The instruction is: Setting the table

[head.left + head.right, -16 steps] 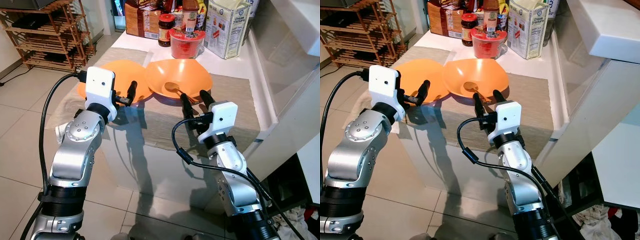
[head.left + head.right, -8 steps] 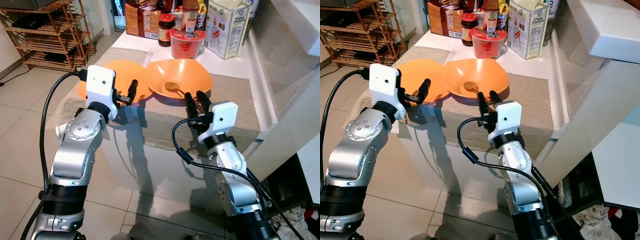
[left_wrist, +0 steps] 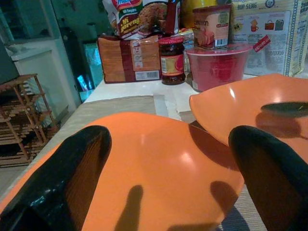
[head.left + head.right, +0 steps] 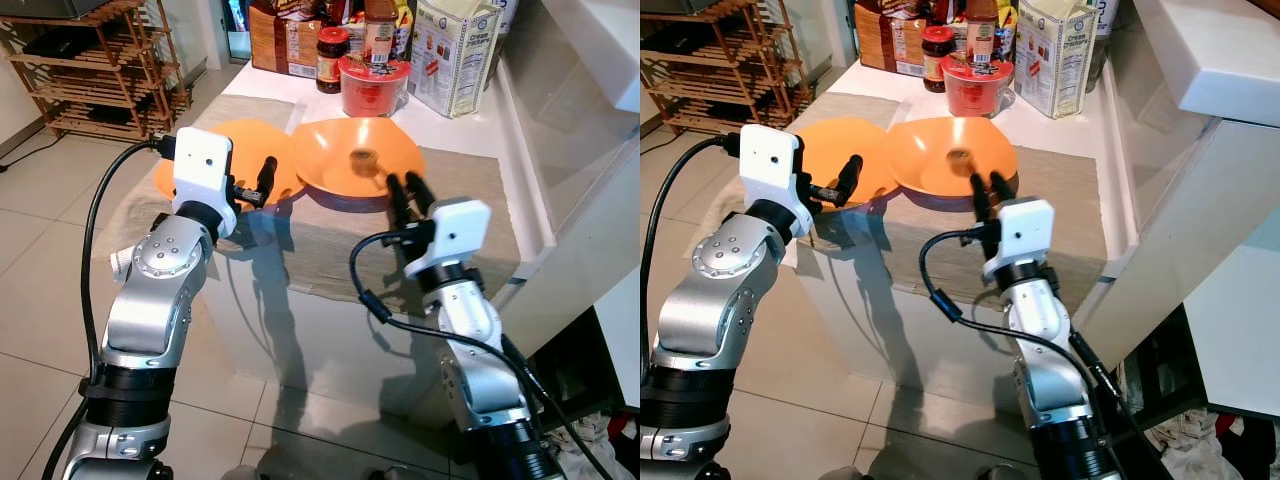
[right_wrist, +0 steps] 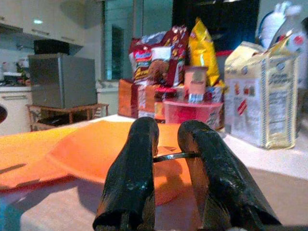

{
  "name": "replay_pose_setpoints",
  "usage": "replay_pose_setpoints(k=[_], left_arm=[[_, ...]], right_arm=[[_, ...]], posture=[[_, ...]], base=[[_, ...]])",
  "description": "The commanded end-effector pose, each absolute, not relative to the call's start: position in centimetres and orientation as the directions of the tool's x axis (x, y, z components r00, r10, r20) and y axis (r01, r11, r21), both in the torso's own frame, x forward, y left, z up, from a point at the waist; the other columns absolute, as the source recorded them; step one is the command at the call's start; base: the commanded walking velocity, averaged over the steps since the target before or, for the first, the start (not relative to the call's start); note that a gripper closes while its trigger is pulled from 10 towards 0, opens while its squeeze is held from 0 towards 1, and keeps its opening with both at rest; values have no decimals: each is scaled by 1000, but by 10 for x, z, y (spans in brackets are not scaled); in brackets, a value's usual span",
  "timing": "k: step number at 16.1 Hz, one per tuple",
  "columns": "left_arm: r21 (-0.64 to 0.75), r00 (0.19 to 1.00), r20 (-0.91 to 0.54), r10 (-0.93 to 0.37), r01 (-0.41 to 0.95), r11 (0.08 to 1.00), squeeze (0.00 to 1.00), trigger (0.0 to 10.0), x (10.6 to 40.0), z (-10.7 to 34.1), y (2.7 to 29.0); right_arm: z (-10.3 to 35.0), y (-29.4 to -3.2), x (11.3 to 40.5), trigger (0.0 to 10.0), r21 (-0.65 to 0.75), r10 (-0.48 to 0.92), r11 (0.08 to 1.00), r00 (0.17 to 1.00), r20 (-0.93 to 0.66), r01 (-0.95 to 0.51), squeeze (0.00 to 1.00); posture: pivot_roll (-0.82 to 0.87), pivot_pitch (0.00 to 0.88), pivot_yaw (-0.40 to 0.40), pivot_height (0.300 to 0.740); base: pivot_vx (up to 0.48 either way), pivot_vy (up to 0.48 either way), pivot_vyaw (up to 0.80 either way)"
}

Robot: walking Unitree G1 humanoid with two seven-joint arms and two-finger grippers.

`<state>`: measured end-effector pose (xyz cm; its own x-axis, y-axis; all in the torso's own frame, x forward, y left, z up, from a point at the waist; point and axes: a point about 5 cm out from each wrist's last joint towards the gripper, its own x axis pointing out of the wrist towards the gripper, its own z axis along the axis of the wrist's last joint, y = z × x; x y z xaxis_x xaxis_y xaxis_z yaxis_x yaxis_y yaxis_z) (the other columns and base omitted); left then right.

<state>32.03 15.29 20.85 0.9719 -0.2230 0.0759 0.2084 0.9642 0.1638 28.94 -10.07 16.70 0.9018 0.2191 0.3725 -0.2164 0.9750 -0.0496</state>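
A kitchen with pale floor tiles holds a white surface (image 4: 470, 125) running up the middle of the frame, a beige woven placemat (image 4: 330, 235) across it and a wooden slatted rack (image 4: 100, 70) at upper left. Left of centre, the left claw (image 4: 250, 190) hovers with fingers spread wide at the near rim of the flat orange plastic plate (image 4: 225, 160). Just right, touching that plate, sits the deep orange plastic bowl (image 4: 355, 155). Above its middle a small wooden-looking spoon (image 4: 362, 157) hangs blurred, its thin handle pinched between the nearly closed fingers of the right claw (image 4: 410, 190). The grip looks slim, so the spoon could slip or swivel and drop back into the bowl. A quick swing forward could knock the red plastic tub (image 4: 372, 85) or the paper carton (image 4: 455, 55) standing behind.
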Motion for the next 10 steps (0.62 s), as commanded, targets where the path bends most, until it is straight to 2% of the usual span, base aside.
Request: replay_pose_setpoints(k=[1, 7, 10], left_arm=[[174, 971, 76, -228, 212, 962, 0, 10000, 322, 208, 150], [165, 971, 79, -227, 212, 963, 0, 10000, 322, 206, 151], [92, 974, 65, -217, 211, 973, 0, 10000, 322, 199, 151]], right_arm=[[181, -104, 290, 0, -53, 199, 979, 884, 423, -195, 0], [192, -110, 289, 0, -67, 178, 984, 866, 468, -167, 0], [200, -113, 286, 0, -89, 171, 985, 849, 499, -147, 0]], posture=[[-2, 42, 2, 727], [-4, 35, -1, 727], [-7, 29, -1, 727]], base=[[0, 0, 0], [0, 0, 0], [0, 0, 0]])
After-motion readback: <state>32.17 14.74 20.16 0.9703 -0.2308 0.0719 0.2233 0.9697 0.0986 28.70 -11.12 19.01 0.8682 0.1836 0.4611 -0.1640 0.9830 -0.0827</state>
